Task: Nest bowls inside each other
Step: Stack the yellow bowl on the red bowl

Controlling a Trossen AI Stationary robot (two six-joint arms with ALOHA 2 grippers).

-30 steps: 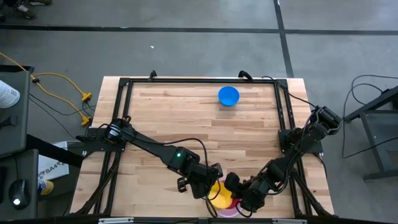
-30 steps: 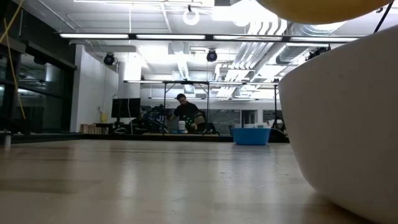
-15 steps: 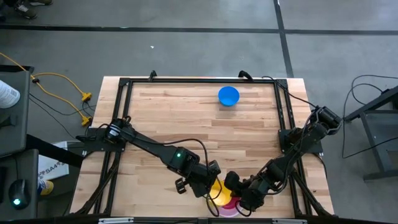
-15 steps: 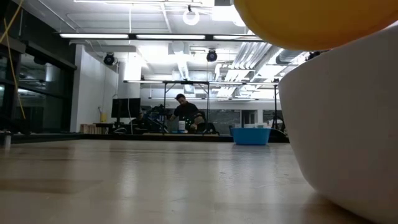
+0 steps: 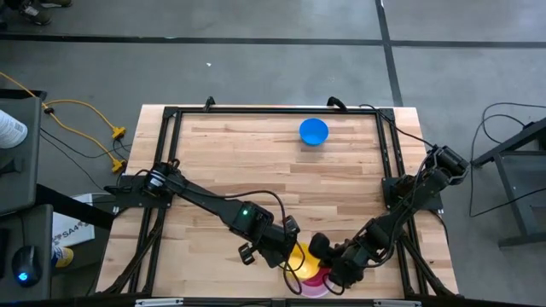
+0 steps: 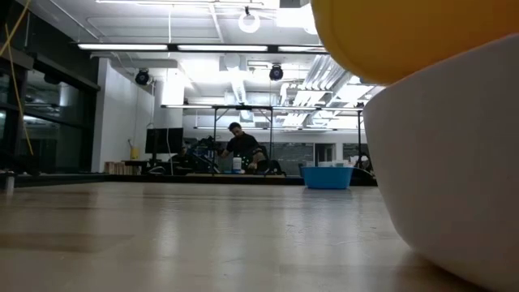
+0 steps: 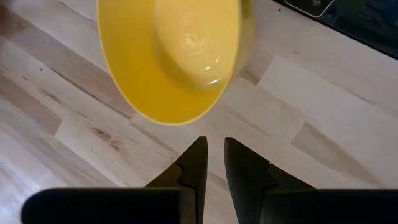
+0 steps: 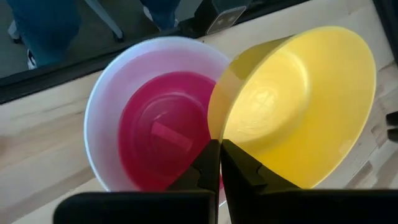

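Note:
A large white bowl (image 8: pixel 102 106) stands on its base at the table's near edge, with a pink bowl (image 8: pixel 161 130) nested inside it. A yellow bowl (image 8: pixel 298 106) hangs tilted over the white bowl's rim, and my right gripper (image 8: pixel 219 144) is shut on it. My left gripper (image 7: pixel 213 142) stands just short of the yellow bowl's (image 7: pixel 174 56) outer side, its fingers a narrow gap apart with nothing between them. A blue bowl (image 5: pixel 313 131) sits on its base near the table's far edge. My right gripper pinches the yellow bowl's rim (image 8: pixel 213 127) between its two fingers, one finger inside the bowl and one outside. The fingers slant down at it from the table's right side. The bowl is lifted clear and tilted steeply, and it hangs partly over the white bowl.
Black frame rails (image 5: pixel 273 111) run around the wooden tabletop. Bare wood lies between the blue bowl and the two arms. In the low view a person (image 6: pixel 241 146) works at a bench far behind the table.
My left gripper has rolled about its own axis and shifted a little sideways. The yellow bowl has sunk lower beside the white bowl's rim and reaches further across the low view.

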